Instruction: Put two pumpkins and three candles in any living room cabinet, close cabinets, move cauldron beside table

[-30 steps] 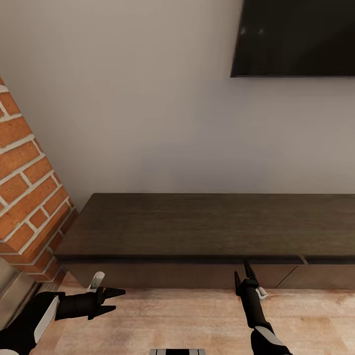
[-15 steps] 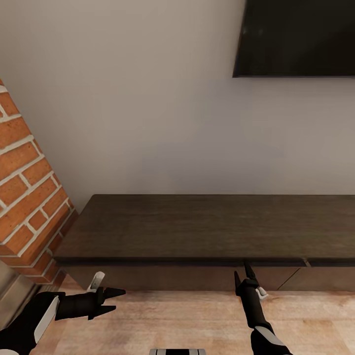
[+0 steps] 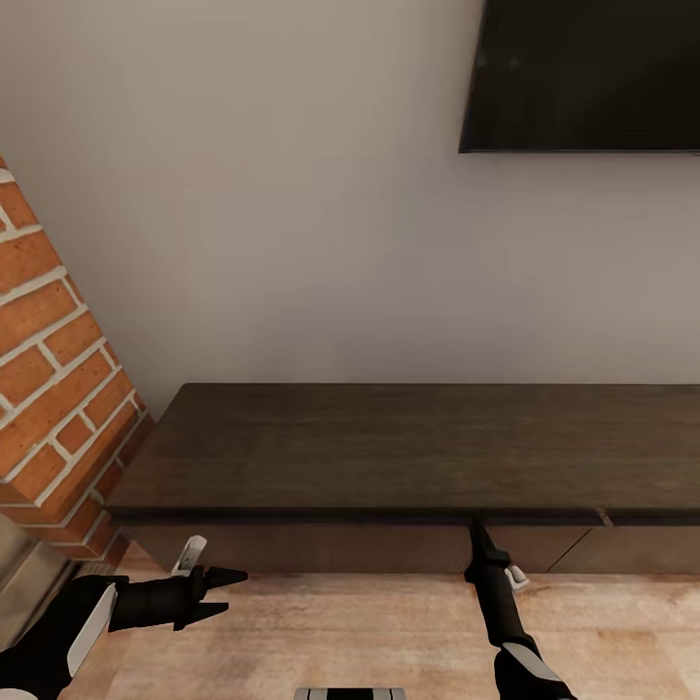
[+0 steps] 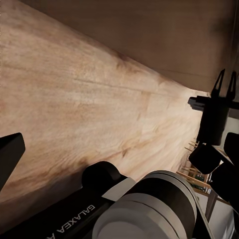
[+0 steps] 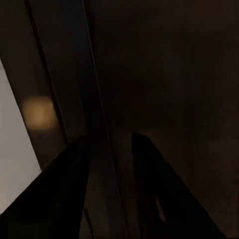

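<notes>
The cabinet is a long, low, dark brown unit against the wall, and its drawer fronts look flush. My right gripper points up at the cabinet front, with its tips just under the lip of the top. In the left wrist view the right gripper shows two fingers with a small gap and nothing between them. The right wrist view looks along the right gripper onto the dark cabinet at very close range. My left gripper hangs open and empty over the floor, left of the cabinet front. Pumpkins, candles, cauldron and table are out of view.
A brick pillar stands at the cabinet's left end. A black TV screen hangs on the wall above the cabinet's right part. Pale wooden floor lies between me and the cabinet.
The right gripper has moved its fingers closer together with its tips still under the cabinet's top lip, and its fingers now overlap in the head view. The left arm has not moved.
</notes>
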{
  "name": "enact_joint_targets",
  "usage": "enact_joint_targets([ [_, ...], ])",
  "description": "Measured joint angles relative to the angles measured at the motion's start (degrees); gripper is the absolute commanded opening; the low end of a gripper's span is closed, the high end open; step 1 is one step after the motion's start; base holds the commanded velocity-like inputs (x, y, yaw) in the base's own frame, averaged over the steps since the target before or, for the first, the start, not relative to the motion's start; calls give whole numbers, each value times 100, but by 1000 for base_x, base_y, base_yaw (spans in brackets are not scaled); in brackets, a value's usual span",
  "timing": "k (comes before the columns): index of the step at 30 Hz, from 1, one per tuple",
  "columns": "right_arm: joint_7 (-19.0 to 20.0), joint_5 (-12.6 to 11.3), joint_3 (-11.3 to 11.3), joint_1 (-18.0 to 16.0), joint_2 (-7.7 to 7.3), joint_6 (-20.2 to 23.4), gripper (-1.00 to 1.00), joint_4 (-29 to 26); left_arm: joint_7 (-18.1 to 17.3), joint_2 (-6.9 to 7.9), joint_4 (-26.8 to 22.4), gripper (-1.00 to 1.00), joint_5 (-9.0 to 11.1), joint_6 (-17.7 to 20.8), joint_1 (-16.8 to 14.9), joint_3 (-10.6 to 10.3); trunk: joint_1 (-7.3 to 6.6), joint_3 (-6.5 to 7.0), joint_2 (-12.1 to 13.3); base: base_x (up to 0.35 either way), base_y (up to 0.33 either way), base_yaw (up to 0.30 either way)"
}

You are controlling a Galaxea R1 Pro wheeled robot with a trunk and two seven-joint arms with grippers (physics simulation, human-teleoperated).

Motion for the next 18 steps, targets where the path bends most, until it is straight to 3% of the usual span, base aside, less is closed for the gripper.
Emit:
enact_joint_targets([
  [18, 105, 2, -3, -5, 1, -7, -100, -1, 0, -2, 0, 100, 0, -7, 0, -2, 0, 0, 0, 0, 0, 0],
])
